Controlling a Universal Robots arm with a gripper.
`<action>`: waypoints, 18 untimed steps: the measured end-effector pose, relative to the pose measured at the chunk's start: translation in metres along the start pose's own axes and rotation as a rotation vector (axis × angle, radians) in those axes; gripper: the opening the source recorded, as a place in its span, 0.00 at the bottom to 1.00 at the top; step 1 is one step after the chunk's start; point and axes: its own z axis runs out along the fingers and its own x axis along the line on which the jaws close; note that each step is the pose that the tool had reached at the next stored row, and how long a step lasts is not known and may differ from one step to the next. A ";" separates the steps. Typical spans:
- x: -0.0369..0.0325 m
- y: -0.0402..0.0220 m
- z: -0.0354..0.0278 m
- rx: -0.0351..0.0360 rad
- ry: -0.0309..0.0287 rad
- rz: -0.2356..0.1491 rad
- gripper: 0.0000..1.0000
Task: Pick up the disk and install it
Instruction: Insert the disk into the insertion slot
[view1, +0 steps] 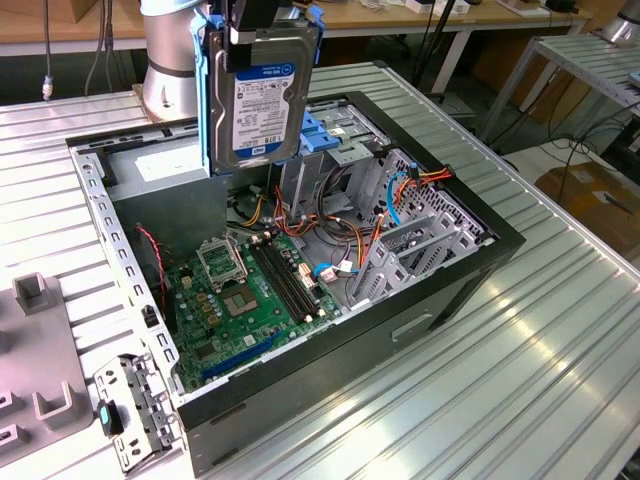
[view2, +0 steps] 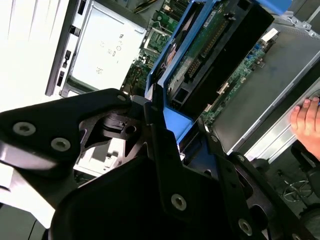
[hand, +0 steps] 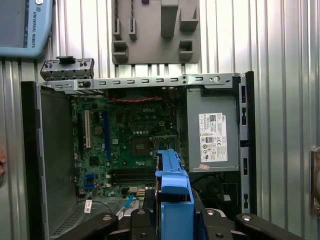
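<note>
The disk (view1: 262, 95), a grey hard drive in blue carrier rails, hangs upright in the air over the back of the open computer case (view1: 470, 265). My gripper (view1: 250, 30) is shut on its upper end, by the rails. In the first wrist view the blue carrier (hand: 173, 200) stands edge-on between the black fingers (hand: 145, 220), above the motherboard (hand: 130, 145). In the second wrist view the disk's circuit-board side (view2: 210, 55) and blue rail (view2: 172, 122) show past the gripper body. The drive cage (view1: 340, 140) with its blue latch lies just below and to the exterior view's right of the disk.
Loose red, orange and blue cables (view1: 330, 235) run beside the motherboard (view1: 245, 290). A power supply (hand: 212, 135) fills one corner of the case. A metal bracket (view1: 135, 410) and grey fixture (view1: 40, 400) lie outside. A person's hand (view2: 305, 120) rests by the case. A teach pendant (hand: 22, 25) lies nearby.
</note>
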 end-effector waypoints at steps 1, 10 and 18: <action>0.0002 0.0000 0.0000 0.0000 0.0000 0.000 0.36; 0.0021 -0.0001 0.0001 0.0000 0.0000 0.000 0.36; 0.0047 -0.0002 0.0002 0.0001 -0.0001 0.000 0.36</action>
